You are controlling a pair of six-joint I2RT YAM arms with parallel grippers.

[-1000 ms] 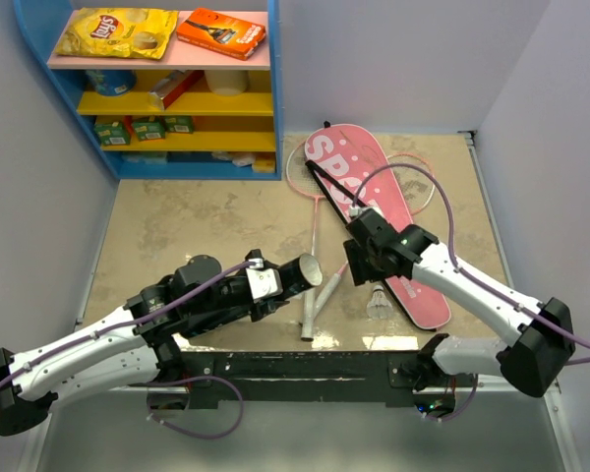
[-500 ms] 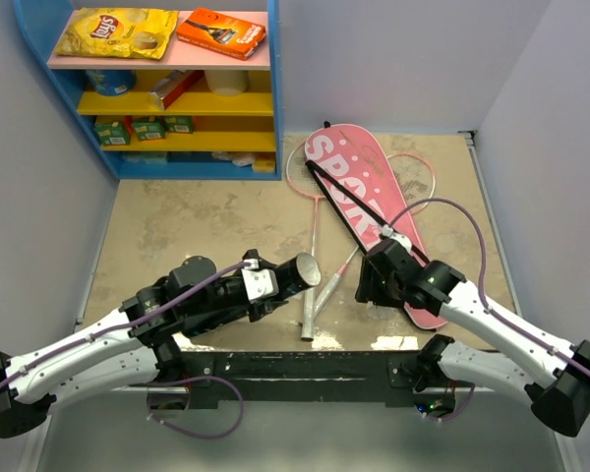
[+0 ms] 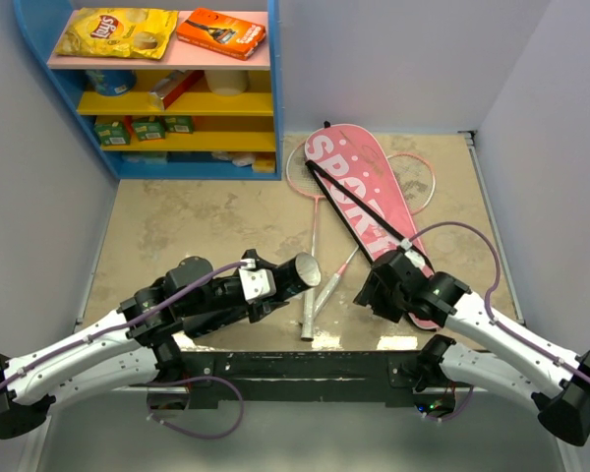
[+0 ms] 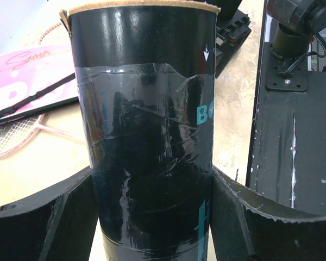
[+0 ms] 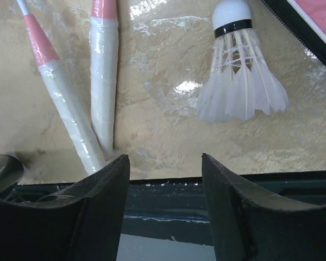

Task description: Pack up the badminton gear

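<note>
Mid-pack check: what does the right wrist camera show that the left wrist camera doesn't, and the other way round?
Right wrist only: a shuttlecock lying on the table, two racket handles, and the right gripper, open and empty. Left wrist only: the black tube clamped in the left gripper, plus a racket head's strings. Both: the pink bag, the table and the black base plate.

A: any legible text?
B: "Lay's" on yellow chip bag (image 3: 118,31). "SPOR…" on pink bag (image 3: 359,187). Teal "BO", cut off, on black tube (image 4: 146,136). Orange box (image 3: 221,32) print unreadable
</note>
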